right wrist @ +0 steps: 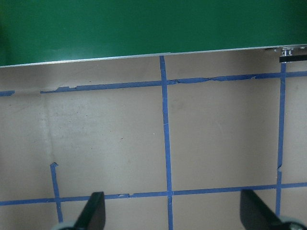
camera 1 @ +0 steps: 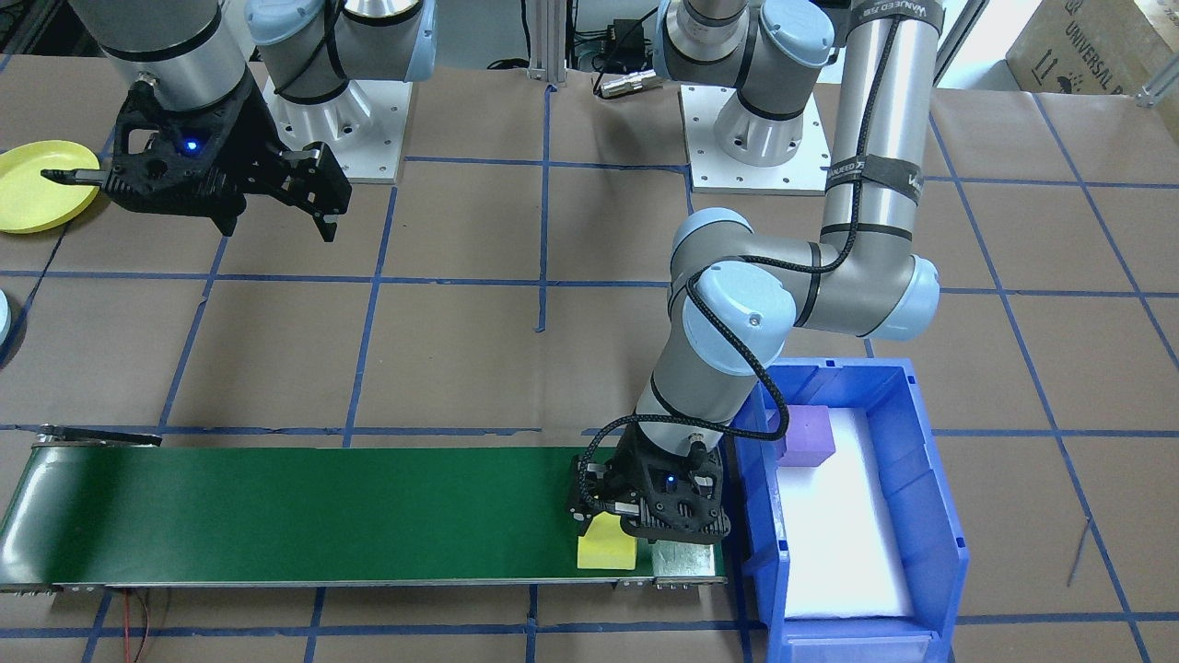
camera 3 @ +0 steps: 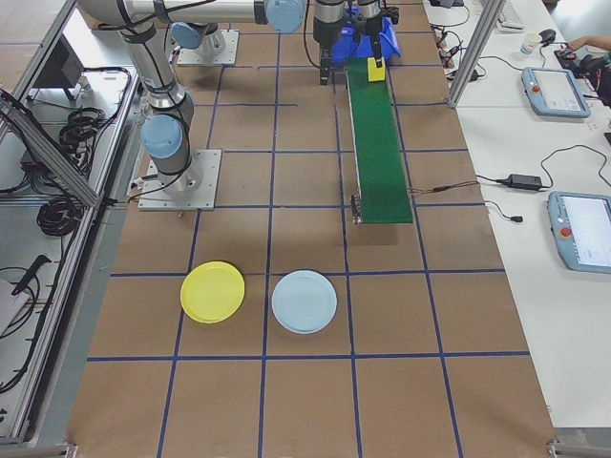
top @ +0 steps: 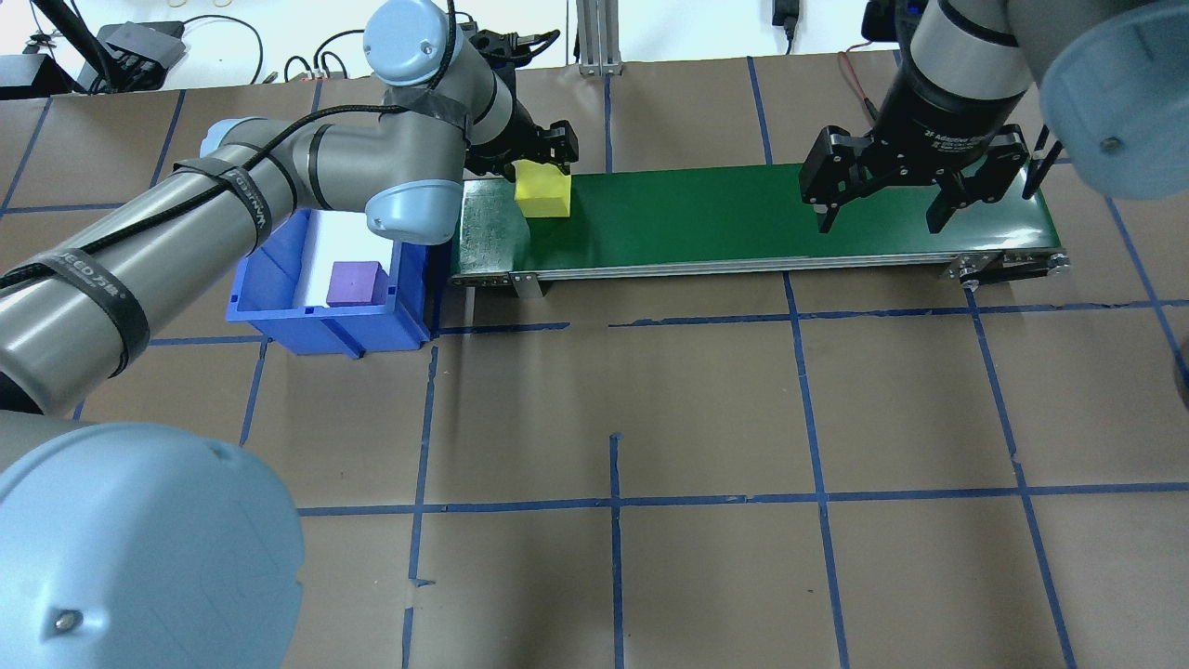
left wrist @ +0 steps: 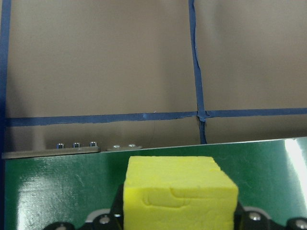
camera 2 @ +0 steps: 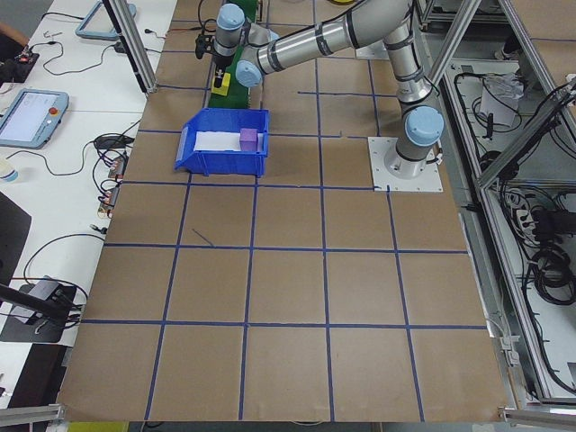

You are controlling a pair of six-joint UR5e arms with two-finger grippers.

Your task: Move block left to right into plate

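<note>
A yellow block (camera 1: 606, 551) rests on the green conveyor belt (camera 1: 322, 506) at the end beside the blue bin (camera 1: 921, 479). My left gripper (camera 1: 615, 527) is down over it, and its fingers are open at the block's two sides in the left wrist view, so it is not shut on the block (left wrist: 180, 196). My right gripper (top: 878, 212) hovers open above the bare table beside the belt, with nothing between its fingers (right wrist: 96, 211). The yellow plate (camera 3: 212, 291) lies on the table on my right, past the belt's end, and is empty.
A purple block (top: 356, 283) lies on white padding in the blue bin. A light blue plate (camera 3: 304, 301) sits beside the yellow one. Blue tape lines grid the brown table. Tablets and cables lie on the side benches.
</note>
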